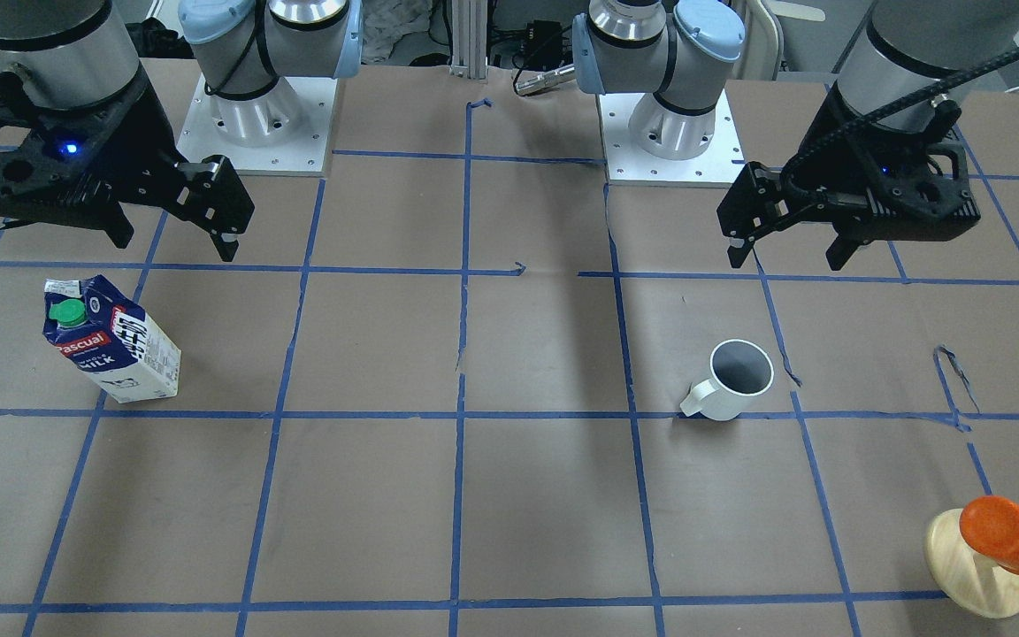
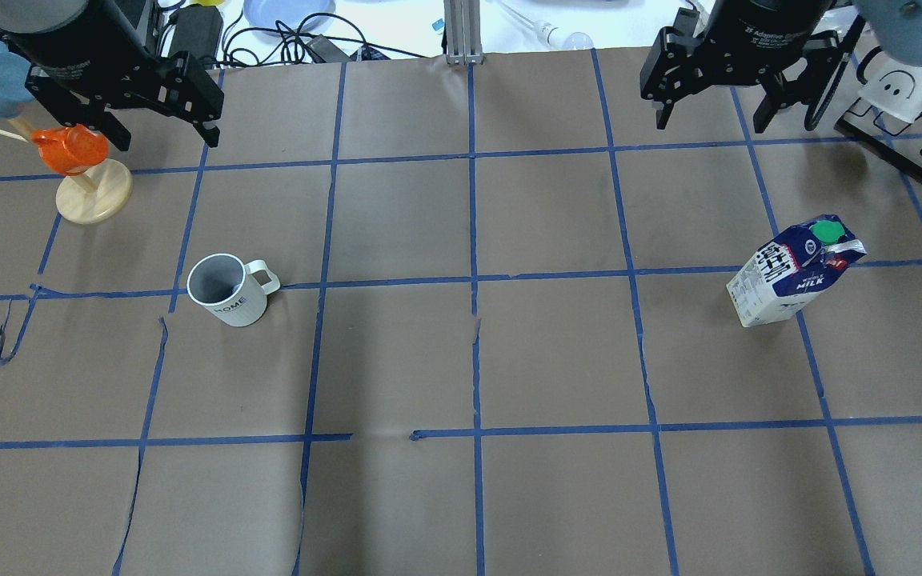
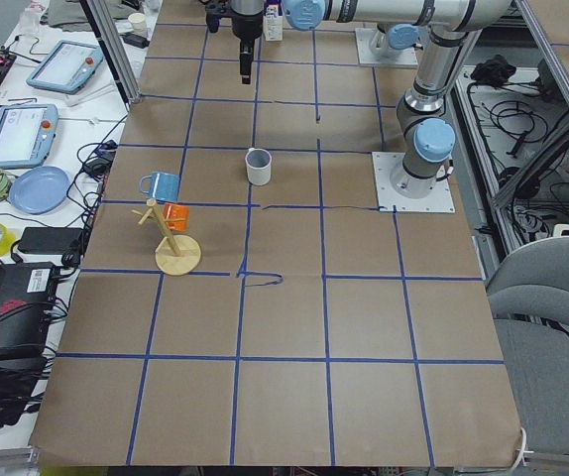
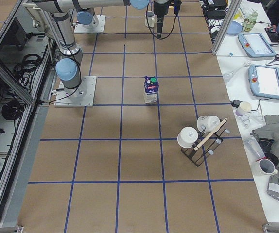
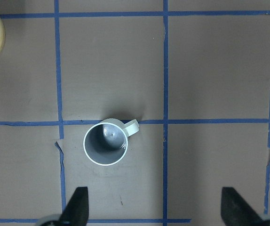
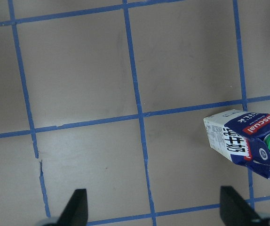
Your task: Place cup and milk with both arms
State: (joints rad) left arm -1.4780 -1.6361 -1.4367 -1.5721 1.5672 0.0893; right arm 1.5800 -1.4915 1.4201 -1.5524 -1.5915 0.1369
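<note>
Left gripper (image 5: 154, 200) and right gripper (image 6: 154, 200) are held above the worktop (image 2: 557, 360), both pairs of jaws spread wide and empty. One cup (image 5: 105, 143) is stood upright on the robot's left side, one milk (image 6: 245, 141) on its right, well apart.

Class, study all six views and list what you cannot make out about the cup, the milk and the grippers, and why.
Milk: the fine print on its white side panel is too small to read in the overhead view.
Left gripper: the left wrist view shows only its fingertips; the bottom edge cuts off the rest.
Cup: tiny in the exterior right view; its handle cannot be made out.
</note>
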